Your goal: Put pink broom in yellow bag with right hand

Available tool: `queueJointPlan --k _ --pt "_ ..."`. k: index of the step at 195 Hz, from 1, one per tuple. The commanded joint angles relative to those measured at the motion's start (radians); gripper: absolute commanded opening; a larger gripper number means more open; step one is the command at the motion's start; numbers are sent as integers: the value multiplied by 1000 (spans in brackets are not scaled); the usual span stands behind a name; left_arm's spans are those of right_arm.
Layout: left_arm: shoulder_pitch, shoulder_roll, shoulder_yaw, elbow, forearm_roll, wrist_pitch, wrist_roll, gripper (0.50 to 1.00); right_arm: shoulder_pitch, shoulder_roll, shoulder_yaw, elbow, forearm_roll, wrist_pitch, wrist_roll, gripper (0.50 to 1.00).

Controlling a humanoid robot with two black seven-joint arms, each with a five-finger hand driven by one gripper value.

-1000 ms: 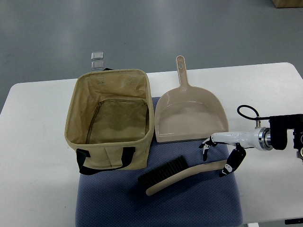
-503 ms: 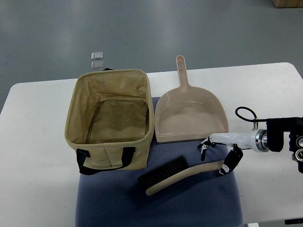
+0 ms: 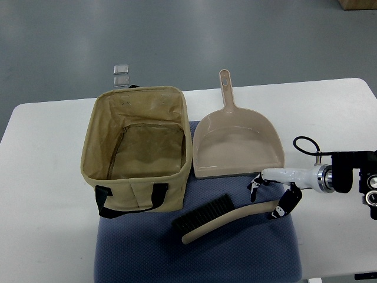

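Pink: one broom (image 3: 227, 217), one dustpan (image 3: 237, 141); one bag (image 3: 138, 156); right hand (image 3: 274, 191) fingers wide.

The bag (image 3: 138, 154) is a dull khaki yellow with black handles, plain and unpatterned. The broom (image 3: 227, 217) has a pale beige-pink handle and black bristles, and the dustpan (image 3: 237, 141) matches that same beige pink (with a darker grey strip along its front lip). Both lie on a blue-grey mat (image 3: 235, 253) of fine speckled weave over a white table (image 3: 41, 177). The right hand (image 3: 272, 194) is white with black fingertips.
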Motion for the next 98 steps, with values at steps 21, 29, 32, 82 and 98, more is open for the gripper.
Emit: queueJointPlan --k 21,29,32,82,98 --pt "0 0 1 -1 0 0 -1 1000 -7 22 1 -23 -29 -13 5 668" --pt "0 0 1 -1 0 0 -1 1000 -7 25 3 -33 -29 -15 6 627" --pt "0 0 1 -1 0 0 -1 1000 -7 25 3 -35 -29 -15 6 615" --pt "0 0 1 -1 0 -2 -1 1000 7 16 76 -35 -18 16 6 500" --pt "0 0 1 -1 0 -2 1 1000 10 9 103 -30 -16 33 6 500"
